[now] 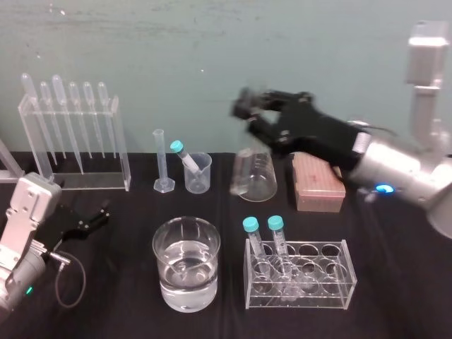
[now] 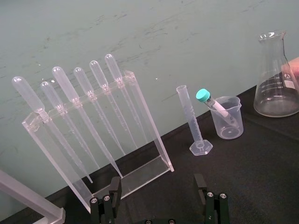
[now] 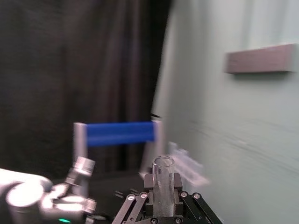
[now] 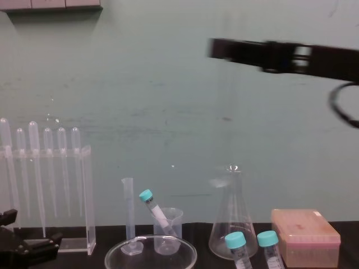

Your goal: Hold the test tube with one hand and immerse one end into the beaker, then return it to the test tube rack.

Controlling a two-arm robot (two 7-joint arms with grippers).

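The right gripper (image 1: pixel 258 116) is up in the air, at about 1 o'clock from the beaker (image 1: pixel 164 263). In its wrist view its fingers are closed tight on the test tube (image 3: pixel 163 175), and the open top of the tube pokes out above them. The left gripper (image 1: pixel 95 217) rests on the table at 9 o'clock from the beaker. Its fingers are spread wide and hold nothing.

I think the job right now is to bring the test tube over to the beaker. To do it well, the arm should move toward 7 o'clock until the tube hangs right over the middle of the big round rim. The tube should stay straight up and down. Then it should go down slowly, so only the bottom end gets wet. It must not bump the rim or knock the glass floor. The grip should stay firm, because wet glass is slippery.

The beaker has clear water in it, about half way up. The rack (image 1: pixel 332 284) sits at 3 o'clock, just beside the beaker. It holds two teal-capped tubes (image 1: pixel 251 236) at its left end, and the other holes look free. Farther back, at 12 o'clock, a small cup (image 1: pixel 201 178) has one capped tube leaning in it. The flask (image 1: pixel 258 180) next to it looks empty.
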